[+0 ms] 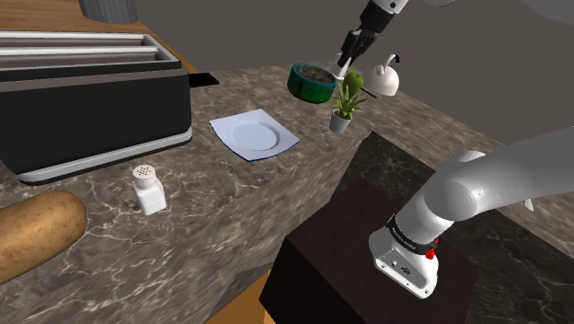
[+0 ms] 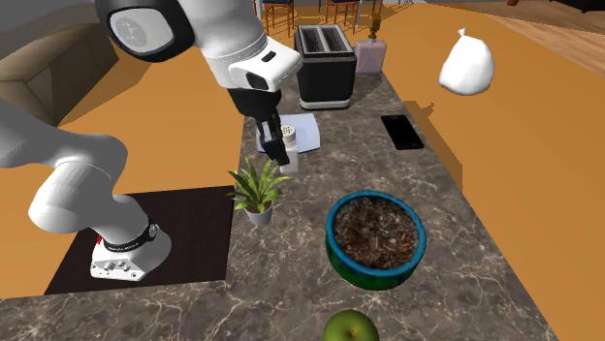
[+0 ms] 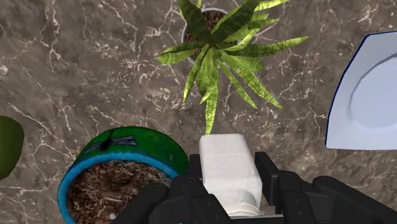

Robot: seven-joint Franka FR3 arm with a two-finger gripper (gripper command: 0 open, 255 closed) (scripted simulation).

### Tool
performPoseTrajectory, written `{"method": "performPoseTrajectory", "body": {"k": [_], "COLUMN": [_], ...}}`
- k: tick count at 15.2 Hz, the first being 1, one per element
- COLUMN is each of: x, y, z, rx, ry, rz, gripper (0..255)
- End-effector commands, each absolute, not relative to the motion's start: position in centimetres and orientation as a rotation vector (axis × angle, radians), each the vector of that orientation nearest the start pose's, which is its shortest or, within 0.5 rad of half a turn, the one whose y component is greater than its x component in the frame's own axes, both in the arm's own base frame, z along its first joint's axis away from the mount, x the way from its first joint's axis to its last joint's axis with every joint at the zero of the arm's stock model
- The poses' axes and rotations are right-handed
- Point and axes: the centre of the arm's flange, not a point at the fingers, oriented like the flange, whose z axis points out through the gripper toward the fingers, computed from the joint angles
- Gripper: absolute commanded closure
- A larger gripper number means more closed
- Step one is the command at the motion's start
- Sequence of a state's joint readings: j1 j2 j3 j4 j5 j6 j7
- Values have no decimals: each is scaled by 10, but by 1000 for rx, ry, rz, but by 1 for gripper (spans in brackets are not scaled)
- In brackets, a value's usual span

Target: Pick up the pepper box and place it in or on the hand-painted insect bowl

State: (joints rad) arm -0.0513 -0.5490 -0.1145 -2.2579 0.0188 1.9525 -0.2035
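Note:
My gripper (image 3: 230, 181) is shut on a white pepper box (image 3: 228, 167), clasped between both fingers and hanging above the marble counter. The box hangs beside a bowl (image 3: 135, 144) with a green painted outside, a blue rim and a brown speckled inside, not over it. In the shoulder view the gripper (image 1: 345, 63) hovers just right of the bowl (image 1: 300, 86), above a small potted plant (image 1: 347, 101). From the second exterior view the gripper (image 2: 283, 153) holds the box (image 2: 289, 165) behind the plant (image 2: 256, 189), up and left of the bowl (image 2: 373, 277).
A second white shaker (image 1: 147, 189) stands near a pale plate (image 1: 255, 136). A black toaster (image 1: 83, 101), a white teapot (image 1: 384, 78), a brown loaf-like object (image 1: 32, 230), a green apple (image 2: 349, 327) and a black phone (image 2: 401, 131) also sit on the counter.

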Motion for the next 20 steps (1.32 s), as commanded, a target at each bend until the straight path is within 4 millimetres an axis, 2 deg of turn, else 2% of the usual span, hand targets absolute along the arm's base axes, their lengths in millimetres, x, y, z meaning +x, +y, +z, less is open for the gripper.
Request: {"method": "performPoseTrajectory", "body": {"k": [1, 15, 20], "x": [413, 563, 563], "y": [-83, -193, -193], "z": [595, 597, 570], "rx": [-3083, -3083, -3083], "ry": [-65, -65, -65], "rz": [-388, -388, -388], "gripper": [255, 255, 255]}}
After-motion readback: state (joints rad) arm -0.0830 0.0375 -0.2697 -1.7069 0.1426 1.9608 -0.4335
